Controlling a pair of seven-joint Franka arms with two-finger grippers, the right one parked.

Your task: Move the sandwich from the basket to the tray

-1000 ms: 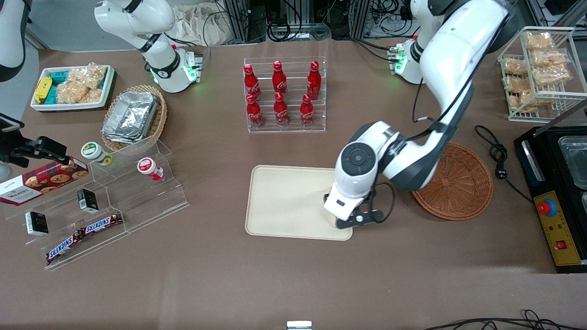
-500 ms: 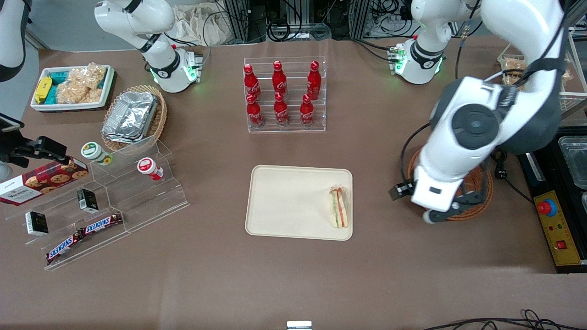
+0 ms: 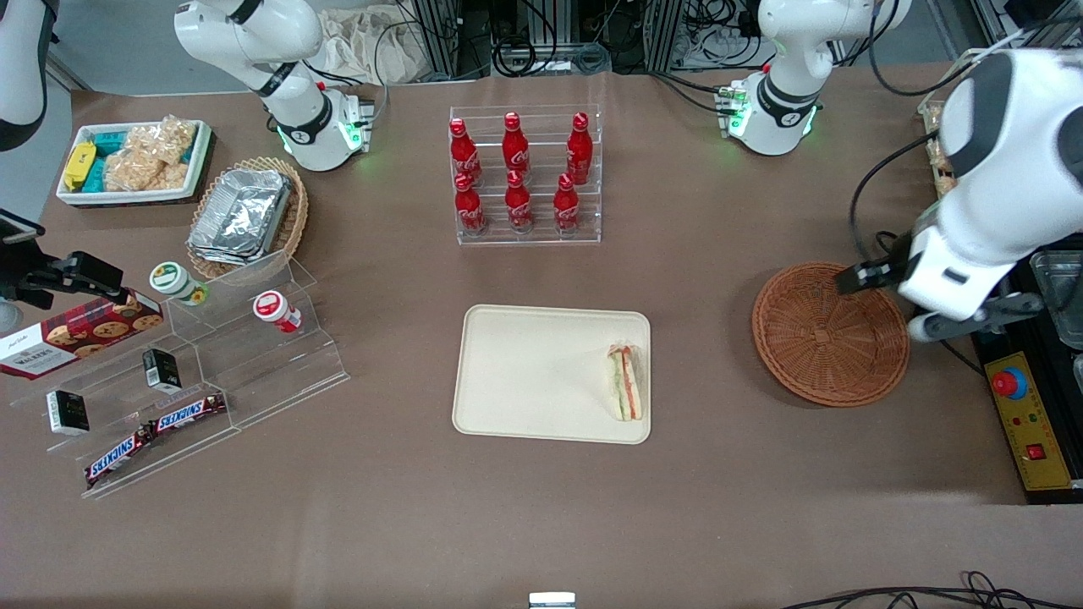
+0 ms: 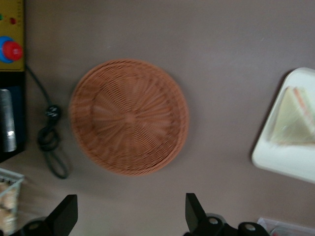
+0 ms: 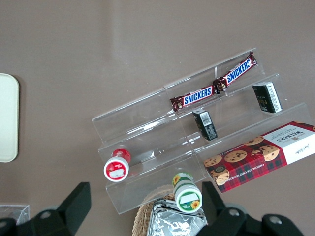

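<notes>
The wrapped triangular sandwich lies on the cream tray, at the tray's end nearest the basket. It also shows in the left wrist view on the tray. The reddish-brown wicker basket is empty and shows whole in the left wrist view. My left gripper hangs high beside the basket's rim, toward the working arm's end of the table. In the left wrist view the gripper is open and empty, its fingertips wide apart over bare table.
A rack of red cola bottles stands farther from the camera than the tray. A black machine with a red button and a cable lie by the basket. An acrylic stand with snacks and a tan basket with foil container sit toward the parked arm's end.
The gripper was over the tray's end one second ago. It left the sandwich lying there and swung up and away, past the basket, toward the working arm's end of the table.
</notes>
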